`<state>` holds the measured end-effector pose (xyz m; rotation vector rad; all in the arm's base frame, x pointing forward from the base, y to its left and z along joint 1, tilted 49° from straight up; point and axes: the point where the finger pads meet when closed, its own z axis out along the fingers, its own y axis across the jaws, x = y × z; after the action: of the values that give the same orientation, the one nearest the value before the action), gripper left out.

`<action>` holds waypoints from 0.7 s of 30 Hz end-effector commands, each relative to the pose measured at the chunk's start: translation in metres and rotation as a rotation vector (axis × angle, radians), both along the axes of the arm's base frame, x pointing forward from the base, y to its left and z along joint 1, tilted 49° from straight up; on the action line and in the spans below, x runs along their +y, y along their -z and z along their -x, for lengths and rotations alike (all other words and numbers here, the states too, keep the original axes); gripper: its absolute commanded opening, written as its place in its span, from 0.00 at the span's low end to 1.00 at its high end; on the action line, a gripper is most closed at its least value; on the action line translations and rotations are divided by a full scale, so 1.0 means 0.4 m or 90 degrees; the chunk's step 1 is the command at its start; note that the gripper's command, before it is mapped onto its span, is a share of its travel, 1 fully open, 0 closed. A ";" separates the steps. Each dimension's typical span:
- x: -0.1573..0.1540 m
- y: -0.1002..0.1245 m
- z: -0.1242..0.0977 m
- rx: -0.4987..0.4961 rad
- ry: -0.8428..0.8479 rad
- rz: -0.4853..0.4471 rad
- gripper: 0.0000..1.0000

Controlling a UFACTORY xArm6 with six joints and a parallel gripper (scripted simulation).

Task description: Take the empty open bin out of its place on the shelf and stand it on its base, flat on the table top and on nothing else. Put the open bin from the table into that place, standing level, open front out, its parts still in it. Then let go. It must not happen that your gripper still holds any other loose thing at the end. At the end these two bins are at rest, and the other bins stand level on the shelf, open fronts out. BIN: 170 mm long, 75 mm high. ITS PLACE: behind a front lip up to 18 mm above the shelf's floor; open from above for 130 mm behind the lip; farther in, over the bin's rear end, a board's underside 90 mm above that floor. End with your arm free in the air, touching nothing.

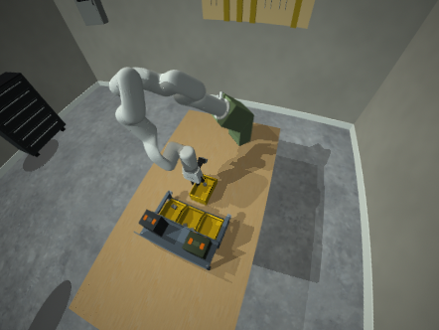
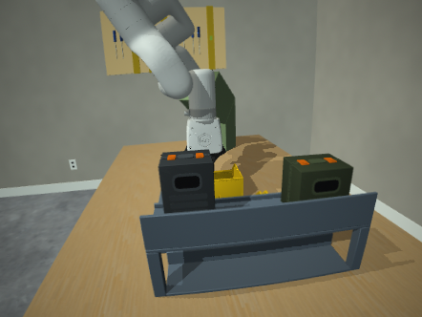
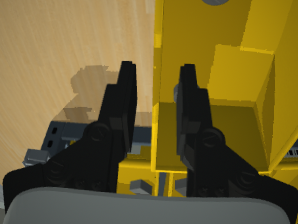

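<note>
A yellow open bin stands on the table top, between the arm's base and the shelf. A grey round part lies in it, and another grey part shows partly behind my right finger. My gripper is open and points down at this bin, one finger on each side of its side wall, with gaps to the wall. The shelf holds three yellow bins side by side. The left bin and middle bin show grey bits; the right bin looks empty.
A dark grey case and a green case stand on the shelf's upper board, behind the bins. The shelf's end post rises beside the right bin. The arm's green pedestal stands at the table's far end.
</note>
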<state>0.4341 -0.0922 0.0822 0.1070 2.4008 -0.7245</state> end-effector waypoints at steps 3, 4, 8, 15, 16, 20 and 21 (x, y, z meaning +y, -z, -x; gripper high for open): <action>0.015 -0.018 0.013 -0.001 0.000 0.000 0.26; 0.015 -0.018 0.013 -0.001 0.000 0.000 0.26; 0.022 -0.027 0.021 -0.001 0.000 0.000 0.26; 0.039 -0.049 0.039 -0.001 0.000 0.000 0.26; 0.042 -0.052 0.041 -0.001 0.000 0.000 0.26; 0.051 -0.064 0.051 -0.001 0.000 0.000 0.26; 0.051 -0.064 0.051 -0.001 0.000 0.000 0.26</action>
<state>0.4158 -0.0746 0.1042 0.1067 2.4004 -0.7240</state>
